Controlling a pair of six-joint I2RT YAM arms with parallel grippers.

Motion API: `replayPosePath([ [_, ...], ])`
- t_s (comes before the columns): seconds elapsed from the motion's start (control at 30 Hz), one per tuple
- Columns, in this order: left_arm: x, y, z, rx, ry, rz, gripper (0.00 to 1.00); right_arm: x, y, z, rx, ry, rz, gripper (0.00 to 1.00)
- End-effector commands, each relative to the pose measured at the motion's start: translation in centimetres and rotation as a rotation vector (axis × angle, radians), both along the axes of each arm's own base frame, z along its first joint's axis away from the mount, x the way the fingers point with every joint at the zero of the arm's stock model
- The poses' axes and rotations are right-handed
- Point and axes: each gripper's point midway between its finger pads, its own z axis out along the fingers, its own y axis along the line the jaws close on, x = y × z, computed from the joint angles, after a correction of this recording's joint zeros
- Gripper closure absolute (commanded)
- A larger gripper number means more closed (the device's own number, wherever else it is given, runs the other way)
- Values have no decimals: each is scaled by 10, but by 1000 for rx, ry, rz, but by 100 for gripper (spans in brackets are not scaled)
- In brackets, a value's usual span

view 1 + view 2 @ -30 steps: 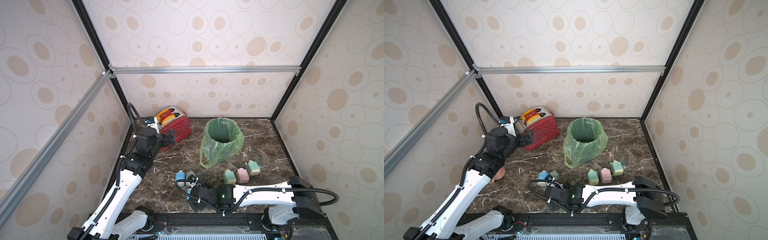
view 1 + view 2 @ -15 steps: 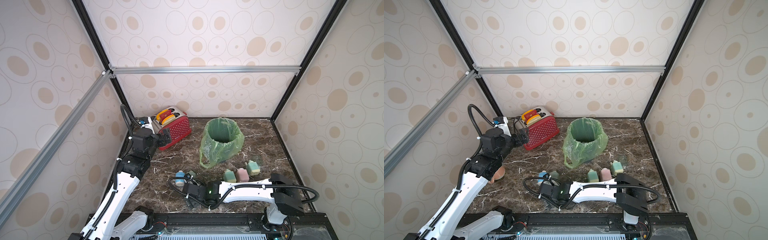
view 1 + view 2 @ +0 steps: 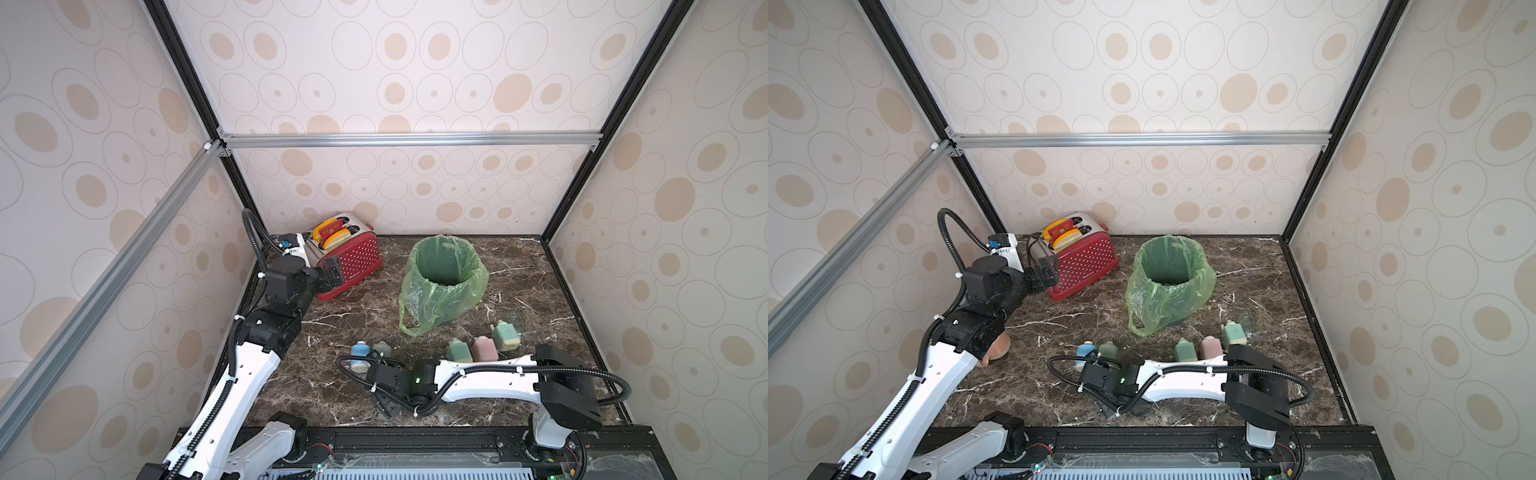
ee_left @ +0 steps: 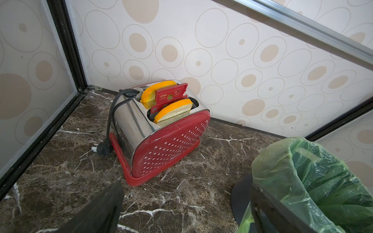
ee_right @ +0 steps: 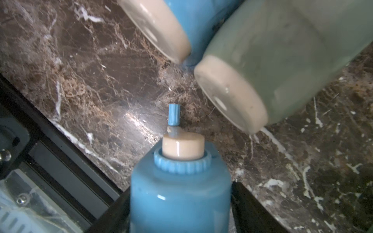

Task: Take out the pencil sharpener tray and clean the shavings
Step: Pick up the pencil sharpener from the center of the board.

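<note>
A blue bottle-shaped pencil sharpener (image 5: 179, 193) with a beige cap and a small blue crank sits between the jaws of my right gripper (image 5: 180, 191), whose fingers (image 5: 248, 203) press both its sides. In both top views that gripper (image 3: 386, 405) (image 3: 1106, 405) is low over the table's front and hides the sharpener. The tray does not show apart from the body, and no shavings are visible. Near the red toaster my left gripper (image 3: 332, 274) (image 4: 185, 193) hangs open and empty.
A second blue sharpener (image 3: 359, 357) and a green one (image 3: 381, 350) stand just behind my right gripper. Three more (image 3: 482, 347) stand further right. The bin with a green bag (image 3: 442, 282) sits mid-table and the toaster (image 3: 349, 259) at the back left. The front rail (image 5: 60, 161) is close.
My right arm swung left along the table's front and its jaws closed in on the blue sharpener. The left gripper stayed open and barely shifted near the toaster.
</note>
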Motion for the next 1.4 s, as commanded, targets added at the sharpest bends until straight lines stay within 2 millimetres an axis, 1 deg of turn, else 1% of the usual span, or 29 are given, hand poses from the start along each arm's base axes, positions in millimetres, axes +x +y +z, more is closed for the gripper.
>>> replayPosePath([
  [0.0,3,0,4,-27,-14,1,1,-2,-10,1,-20,-3,45,32],
  [0.1,5,-2,3,-25,-12,-10,1,1,-21,1,-38,-15,51,44],
  [0.13,5,-3,3,-27,-13,-14,1,3,-28,2,-47,-23,47,48],
  [0.23,8,-11,3,-42,-16,-54,1,10,-46,6,-56,-41,40,51],
  [0.33,11,-30,7,-83,-35,-149,1,15,-62,9,-51,-52,43,51],
  [0.4,13,-42,8,-114,-41,-209,1,15,-68,9,-41,-51,57,46],
  [0.43,14,-47,8,-130,-40,-230,1,16,-70,10,-36,-57,60,39],
  [0.53,16,-52,5,-154,-30,-251,1,16,-72,9,-13,-63,75,23],
  [0.63,16,-56,4,-167,-32,-271,1,15,-73,8,9,-67,85,14],
  [0.73,16,-61,6,-179,-39,-300,1,15,-76,5,17,-71,81,12],
  [0.9,14,-63,7,-185,-40,-312,1,11,-83,-3,20,-57,76,11],
  [1.1,13,-69,6,-202,-41,-344,1,9,-87,2,103,-73,92,13],
  [1.23,12,-75,8,-220,-50,-376,1,10,-89,3,104,-86,101,15],
  [1.37,12,-85,11,-243,-64,-436,1,10,-87,2,108,-91,107,18],
])
